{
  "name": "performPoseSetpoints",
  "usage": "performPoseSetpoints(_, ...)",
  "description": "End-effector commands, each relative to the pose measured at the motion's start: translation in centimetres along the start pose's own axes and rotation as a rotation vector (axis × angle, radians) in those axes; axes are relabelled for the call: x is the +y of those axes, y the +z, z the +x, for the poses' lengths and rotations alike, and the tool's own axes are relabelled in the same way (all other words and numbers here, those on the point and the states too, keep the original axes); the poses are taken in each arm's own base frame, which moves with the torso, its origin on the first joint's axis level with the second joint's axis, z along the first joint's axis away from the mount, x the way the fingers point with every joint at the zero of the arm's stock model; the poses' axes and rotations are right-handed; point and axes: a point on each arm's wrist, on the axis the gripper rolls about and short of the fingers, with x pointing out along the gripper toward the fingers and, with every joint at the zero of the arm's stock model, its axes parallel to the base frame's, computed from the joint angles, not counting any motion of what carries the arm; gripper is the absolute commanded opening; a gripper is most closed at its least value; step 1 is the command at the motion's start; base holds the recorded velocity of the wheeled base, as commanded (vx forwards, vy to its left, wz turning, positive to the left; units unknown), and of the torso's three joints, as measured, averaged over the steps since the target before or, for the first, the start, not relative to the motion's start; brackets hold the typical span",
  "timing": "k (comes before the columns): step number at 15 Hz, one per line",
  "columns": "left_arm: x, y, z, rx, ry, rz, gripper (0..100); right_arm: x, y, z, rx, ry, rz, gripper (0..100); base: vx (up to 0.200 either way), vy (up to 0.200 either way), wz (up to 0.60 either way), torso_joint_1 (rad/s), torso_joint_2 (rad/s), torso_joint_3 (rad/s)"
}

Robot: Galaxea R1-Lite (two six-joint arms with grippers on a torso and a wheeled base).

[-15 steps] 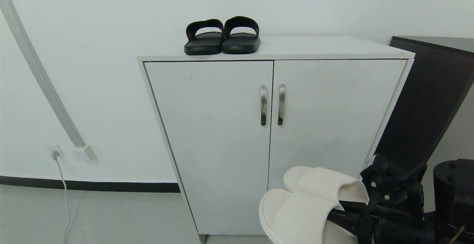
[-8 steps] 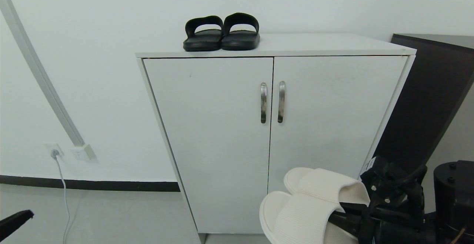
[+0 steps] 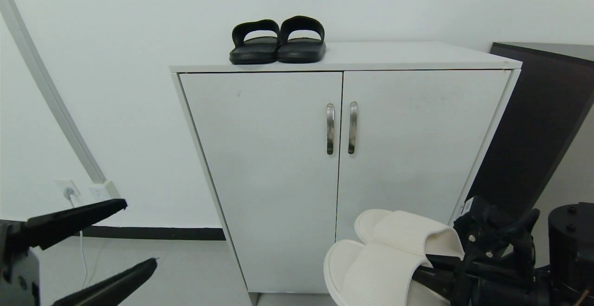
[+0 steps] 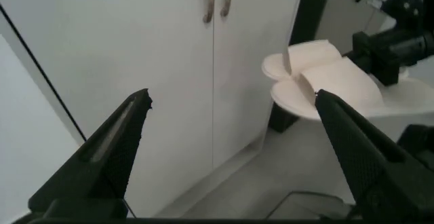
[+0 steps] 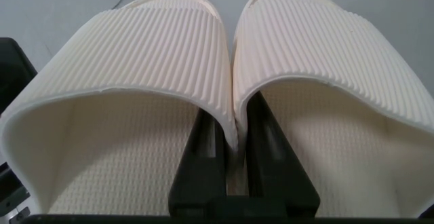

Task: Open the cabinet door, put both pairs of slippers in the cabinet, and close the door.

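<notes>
Step in hand, as I read it: opening the door. Nothing is stowed yet. Both doors of the cabinet (image 3: 417,55) are shut and flush.

Left gripper (image 3: 139,231): jaws spread wide, holding nothing. It sits low, off the cabinet's left side and well apart from the handles.

Right gripper (image 5: 232,149): clamped on the white slippers (image 3: 390,255). Its fingers pinch the two inner strap walls together, so it carries the pair as one unit, low in front of the right door (image 3: 413,157).

Next move, my call:
- The left gripper has to come up and across to the left handle (image 3: 330,128).
- It closes on that bar and pulls along the arc of the left door (image 3: 264,180).
- The right handle (image 3: 352,127) is just beside it, so alignment must be tight to catch one bar only.
- Opening the right door looks riskier, since it would likely swing toward the held pair.

Slippers:
- The white pair are cream open-toe slides with ribbed straps and a fine-textured footbed. They lie side by side with toes toward the cabinet. They look soft, so the straps may flex under the pinch.
- The black slippers (image 3: 277,41) sit on the cabinet top, left of centre and near the front edge. They are side by side and touching. They look matte, with thicker soles, and seem stiffer.
</notes>
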Motion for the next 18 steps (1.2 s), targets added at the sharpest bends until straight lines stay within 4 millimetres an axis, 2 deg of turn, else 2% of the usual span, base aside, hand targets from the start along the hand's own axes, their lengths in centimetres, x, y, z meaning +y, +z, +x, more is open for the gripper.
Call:
performPoseSetpoints(1, 0.2, 1.2, 5.1, 0.021, -0.033, -0.026, 100, 0.1, 0.2, -0.4, -0.018, 0.003, -0.001, 0, 0.000, 0.000, 0.00, 0.000, 0.00, 0.000)
performPoseSetpoints(2, -0.6, 1.9, 6.7, -0.001, -0.036, -0.041, 100, 0.1, 0.3, -0.4, -0.023, 0.003, -0.002, 0, 0.000, 0.000, 0.00, 0.000, 0.00, 0.000)
performPoseSetpoints(3, -1.0, 2.2, 7.4, -0.012, -0.038, -0.050, 100, 0.1, 0.3, -0.4, -0.023, 0.003, -0.002, 0, 0.000, 0.000, 0.00, 0.000, 0.00, 0.000)
performPoseSetpoints(4, -1.9, 3.0, 9.1, -0.029, -0.067, -0.075, 100, 0.1, 0.3, -0.4, -0.021, 0.003, -0.002, 0, 0.000, 0.000, 0.00, 0.000, 0.00, 0.000)
performPoseSetpoints(6, -3.2, 3.8, 11.3, -0.019, -0.133, -0.069, 100, 0.1, 0.2, -0.4, -0.017, 0.003, -0.001, 0, 0.000, 0.000, 0.00, 0.000, 0.00, 0.000)
performPoseSetpoints(11, -4.0, 5.9, 18.1, -0.029, -0.171, -0.066, 100, 0.2, 0.1, -0.3, -0.009, 0.008, -0.005, 0, 0.000, 0.000, 0.00, 0.000, 0.00, 0.000)
performPoseSetpoints(14, -4.3, 6.3, 22.2, -0.029, -0.202, -0.064, 100, 0.3, -0.1, -0.3, -0.003, 0.011, -0.011, 0, 0.000, 0.000, 0.00, 0.000, 0.00, 0.000)
performPoseSetpoints(17, -4.4, 7.0, 23.4, -0.026, -0.245, -0.074, 100, 0.2, -0.1, -0.3, -0.003, 0.010, -0.009, 0, 0.000, 0.000, 0.00, 0.000, 0.00, 0.000)
performPoseSetpoints(18, -4.3, 7.4, 23.7, 0.004, -0.308, -0.115, 100, 0.2, -0.2, -0.1, 0.005, 0.009, -0.008, 0, 0.000, 0.000, 0.00, 0.000, 0.00, 0.000)
